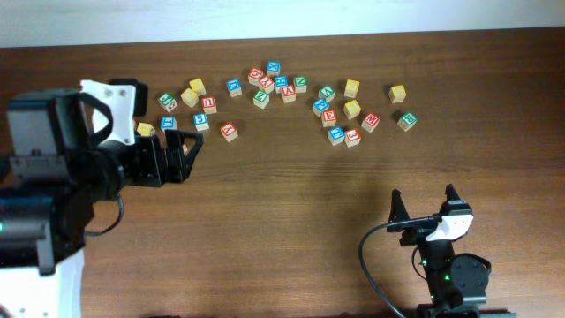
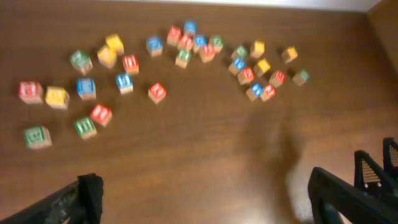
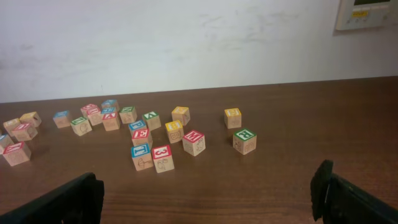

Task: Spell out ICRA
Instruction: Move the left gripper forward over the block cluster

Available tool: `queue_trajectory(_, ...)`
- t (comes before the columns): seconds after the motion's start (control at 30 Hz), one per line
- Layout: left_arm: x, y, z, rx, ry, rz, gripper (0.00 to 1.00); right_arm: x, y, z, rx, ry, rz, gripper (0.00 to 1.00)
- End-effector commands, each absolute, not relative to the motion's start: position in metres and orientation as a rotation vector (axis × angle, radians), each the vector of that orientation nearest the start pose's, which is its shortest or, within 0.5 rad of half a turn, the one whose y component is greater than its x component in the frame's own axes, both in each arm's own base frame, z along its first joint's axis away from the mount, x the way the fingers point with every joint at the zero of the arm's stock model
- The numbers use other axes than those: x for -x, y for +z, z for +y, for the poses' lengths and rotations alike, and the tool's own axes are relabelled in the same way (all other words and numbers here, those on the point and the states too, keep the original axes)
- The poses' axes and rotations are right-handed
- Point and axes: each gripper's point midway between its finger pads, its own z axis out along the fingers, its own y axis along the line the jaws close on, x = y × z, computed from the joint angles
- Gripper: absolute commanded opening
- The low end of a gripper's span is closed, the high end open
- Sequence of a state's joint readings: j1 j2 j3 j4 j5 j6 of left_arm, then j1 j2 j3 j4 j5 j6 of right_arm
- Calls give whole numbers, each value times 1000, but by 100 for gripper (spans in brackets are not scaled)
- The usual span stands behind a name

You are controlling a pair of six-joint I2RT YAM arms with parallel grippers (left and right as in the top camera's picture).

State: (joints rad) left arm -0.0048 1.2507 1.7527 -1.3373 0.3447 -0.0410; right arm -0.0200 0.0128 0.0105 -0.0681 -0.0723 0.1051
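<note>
Left hand (image 1: pixel 192 152): fingers stand well apart with nothing between them and nothing held. It sits high over the bench (image 1: pixel 291 212), angled down. A yellow cube (image 1: pixel 146 129) and a blue cube (image 1: pixel 168 123) lie on the bench far below it.

Letter cubes (image 1: pixel 289 93): a loose scatter with red, yellow, green and blue tops, spread in a band ahead of both hands. All rest singly on the bench, none stacked.

Task cubes: the green R cube (image 3: pixel 244 140) stands at the right end of the scatter, well ahead of the right hand and a little to its right, apart from its neighbours. A red E cube (image 3: pixel 140 135) lies further left in the same cluster. The I, C and A cubes cannot be singled out, as their letters are too small or blurred.

Right hand (image 1: pixel 424 200): fingers spread wide, empty, well short of the nearest cubes.
</note>
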Motion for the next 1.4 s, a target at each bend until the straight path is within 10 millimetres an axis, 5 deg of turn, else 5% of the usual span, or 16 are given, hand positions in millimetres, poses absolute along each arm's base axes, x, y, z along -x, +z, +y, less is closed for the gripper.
queue_trajectory(0.0, -282, 352, -64, -134, -462, 2427, 43, -246, 156, 6, -57, 121, 1647, 98)
queue_trajectory(0.1, -282, 348, -64, -129, -466, 2450, 0, -246, 156, 6, -58, 121, 1647, 98)
queue_trajectory(0.7, -278, 342, -63, -122, -469, 2481, 0, -246, 156, 6, -58, 121, 1647, 98)
queue_trajectory(1.23, -275, 315, -63, -104, -479, 2563, 0, -246, 156, 6, -57, 121, 1647, 98)
queue_trajectory(1.37, -274, 314, -63, -103, -480, 2568, 6, -246, 156, 6, -58, 121, 1647, 98)
